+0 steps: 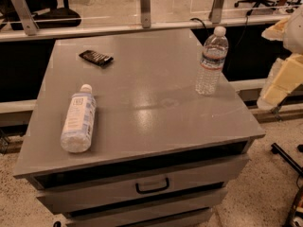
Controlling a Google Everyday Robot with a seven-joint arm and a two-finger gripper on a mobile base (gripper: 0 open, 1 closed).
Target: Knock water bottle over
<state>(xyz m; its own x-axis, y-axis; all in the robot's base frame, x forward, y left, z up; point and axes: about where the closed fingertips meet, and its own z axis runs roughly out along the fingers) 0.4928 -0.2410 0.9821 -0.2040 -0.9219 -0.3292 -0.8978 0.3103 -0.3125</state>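
Only a part of the robot shows, at the right edge of the view. Its arm [292, 28] has a rounded white shell with a yellowish rim. Below it the gripper [280, 83] looks pale cream and blocky, with flat faces, soft corners and a lighter wedge at the lowest end.

I see the water bottle [211, 60] standing upright near the middle of the table's right edge: clear ribbed plastic, white cap, narrow blue-red band round its upper middle. My gripper [280, 82] hangs beyond the table's right edge, apart from it.
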